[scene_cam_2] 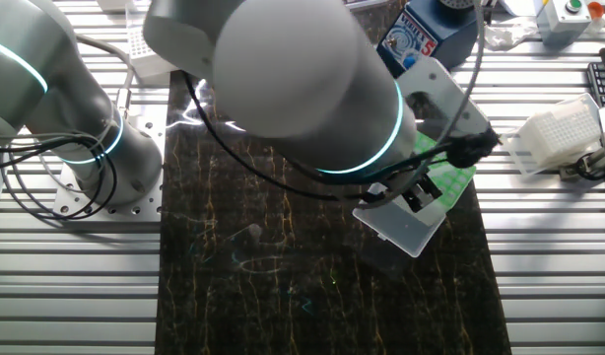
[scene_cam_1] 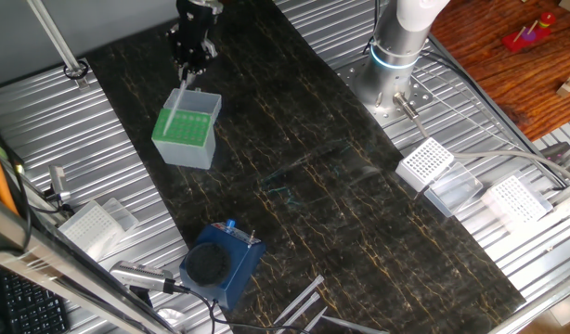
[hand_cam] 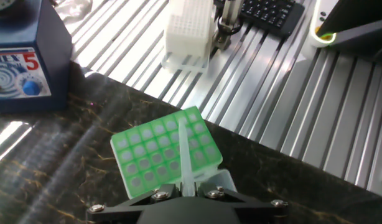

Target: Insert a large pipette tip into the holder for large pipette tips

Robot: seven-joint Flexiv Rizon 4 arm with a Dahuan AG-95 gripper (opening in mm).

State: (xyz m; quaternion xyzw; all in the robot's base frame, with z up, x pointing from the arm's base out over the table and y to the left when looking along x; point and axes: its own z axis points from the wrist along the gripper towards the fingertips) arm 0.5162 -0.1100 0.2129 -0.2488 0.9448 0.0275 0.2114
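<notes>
The holder for large pipette tips is a pale translucent box with a bright green grid top, standing on the dark mat at the back left. My gripper hangs just above its far edge, shut on the large pipette tip. The whitish tip points down from the jaws over the green grid, its point above the holes near the grid's left edge. In the other fixed view the arm hides most of the holder; the tip cannot be seen there.
A dark blue block with a round black top stands at the mat's front. White perforated racks sit on the ribbed metal at right, far right and left. The arm's base is at the back right.
</notes>
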